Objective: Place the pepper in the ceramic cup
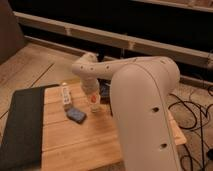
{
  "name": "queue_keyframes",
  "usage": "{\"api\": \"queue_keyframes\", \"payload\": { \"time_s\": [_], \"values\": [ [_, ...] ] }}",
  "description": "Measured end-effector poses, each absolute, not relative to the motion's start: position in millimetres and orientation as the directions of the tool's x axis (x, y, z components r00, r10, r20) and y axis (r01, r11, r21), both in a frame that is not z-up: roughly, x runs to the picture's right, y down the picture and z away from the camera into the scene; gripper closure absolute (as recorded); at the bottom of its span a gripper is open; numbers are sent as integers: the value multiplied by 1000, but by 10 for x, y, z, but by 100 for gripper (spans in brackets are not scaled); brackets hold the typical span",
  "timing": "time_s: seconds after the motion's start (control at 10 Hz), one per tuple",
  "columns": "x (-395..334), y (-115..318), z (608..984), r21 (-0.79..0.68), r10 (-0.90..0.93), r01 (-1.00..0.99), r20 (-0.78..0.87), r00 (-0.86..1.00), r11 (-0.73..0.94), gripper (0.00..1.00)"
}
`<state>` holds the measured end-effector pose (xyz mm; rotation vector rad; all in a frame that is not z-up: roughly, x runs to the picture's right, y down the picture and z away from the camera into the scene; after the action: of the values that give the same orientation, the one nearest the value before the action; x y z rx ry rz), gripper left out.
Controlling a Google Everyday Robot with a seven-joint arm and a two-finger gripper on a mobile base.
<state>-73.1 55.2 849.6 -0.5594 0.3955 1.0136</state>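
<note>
The gripper (93,98) reaches down from my white arm (135,100) to the middle of the wooden table (75,145). A small red-orange piece, the pepper (94,102), shows right at the gripper's tip. Just beneath it stands the small white ceramic cup (95,107), partly hidden by the gripper. The pepper sits at the cup's mouth; I cannot tell whether it is still held or lies inside.
A white rectangular bar with buttons (65,96) lies left of the cup. A small dark blue object (76,115) lies in front of it. A dark mat (20,125) covers the table's left side. Cables (192,115) lie on the floor at right.
</note>
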Motion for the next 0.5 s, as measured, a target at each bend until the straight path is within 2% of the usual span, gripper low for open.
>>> {"api": "queue_keyframes", "payload": {
  "time_s": [0.2, 0.3, 0.5],
  "values": [
    [-747, 593, 8481, -263, 675, -873, -555, 486, 411, 38],
    [-764, 624, 8451, -272, 669, -868, -555, 495, 417, 25],
    [-761, 655, 8408, -276, 664, -863, -554, 502, 422, 21]
  ]
}}
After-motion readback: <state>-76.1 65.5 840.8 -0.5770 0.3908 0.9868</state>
